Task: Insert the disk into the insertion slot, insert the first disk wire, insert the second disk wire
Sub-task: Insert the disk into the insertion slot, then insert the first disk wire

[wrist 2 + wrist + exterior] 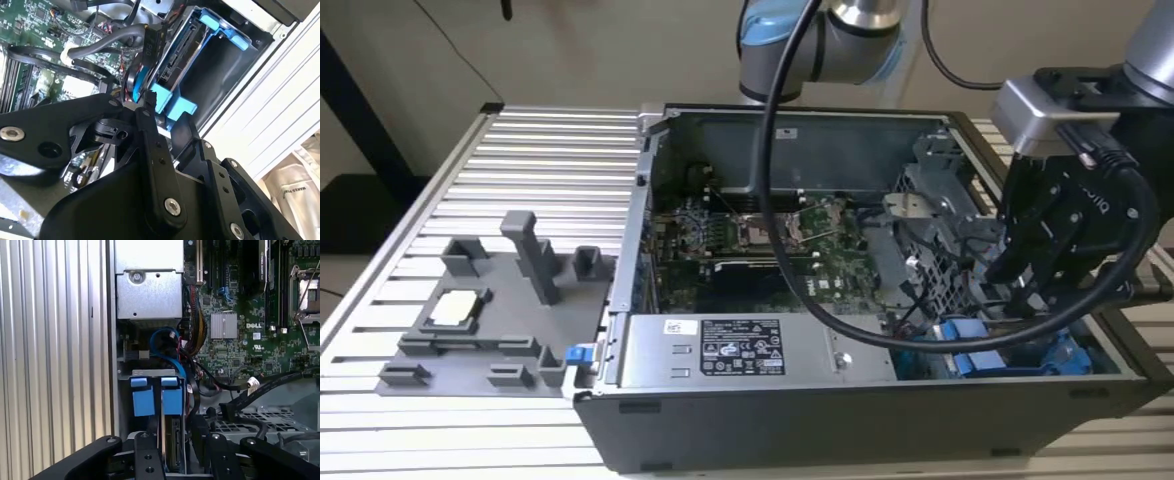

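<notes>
The disk stands edge-up deep in the insertion slot, a dark-grey bay at the case's corner on the exterior view's right. Its blue carrier tab sits level with a second blue-ended carrier beside it. My gripper reaches down into the case and is part open, its black fingers apart over the bay. A black wire connector hangs by the disk's connector edge. A blue cable loops just beyond the bay.
The motherboard fills the middle of the open case, with a labelled silver box along its near wall. A perforated grey cage and black cables lie beside the bay. On the slatted table stands a grey fixture.
</notes>
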Controlling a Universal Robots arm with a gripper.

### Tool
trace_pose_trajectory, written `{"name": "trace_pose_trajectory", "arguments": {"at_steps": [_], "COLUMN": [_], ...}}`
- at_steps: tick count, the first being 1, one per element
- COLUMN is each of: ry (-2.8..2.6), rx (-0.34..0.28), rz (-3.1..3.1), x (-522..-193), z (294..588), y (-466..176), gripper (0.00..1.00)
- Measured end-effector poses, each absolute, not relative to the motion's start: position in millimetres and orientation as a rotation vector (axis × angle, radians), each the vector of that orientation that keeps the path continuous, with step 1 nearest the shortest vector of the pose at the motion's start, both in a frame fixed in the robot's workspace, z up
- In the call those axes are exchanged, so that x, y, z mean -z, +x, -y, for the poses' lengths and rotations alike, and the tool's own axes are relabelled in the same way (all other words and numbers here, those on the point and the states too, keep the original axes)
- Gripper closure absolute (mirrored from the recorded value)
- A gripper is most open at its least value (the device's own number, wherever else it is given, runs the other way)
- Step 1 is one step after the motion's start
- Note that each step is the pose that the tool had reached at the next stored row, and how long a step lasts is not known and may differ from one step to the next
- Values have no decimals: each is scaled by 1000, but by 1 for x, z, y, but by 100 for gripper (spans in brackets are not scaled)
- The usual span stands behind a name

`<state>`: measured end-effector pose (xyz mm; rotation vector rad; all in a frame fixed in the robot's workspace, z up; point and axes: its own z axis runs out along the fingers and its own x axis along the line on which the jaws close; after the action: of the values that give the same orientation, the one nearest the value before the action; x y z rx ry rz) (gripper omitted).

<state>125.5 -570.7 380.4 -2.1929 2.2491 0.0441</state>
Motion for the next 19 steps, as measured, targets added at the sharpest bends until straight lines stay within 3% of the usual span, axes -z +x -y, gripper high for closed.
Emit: {"name": "trace_pose_trajectory", "arguments": {"at_steps": [11,19], "ry": [-2191,-2118], "rx": [-33,112], "rz": [-2246,-2168], "x": [-400,-400], "z": [568,565], "y": [125,123], "gripper": [60,60]}}
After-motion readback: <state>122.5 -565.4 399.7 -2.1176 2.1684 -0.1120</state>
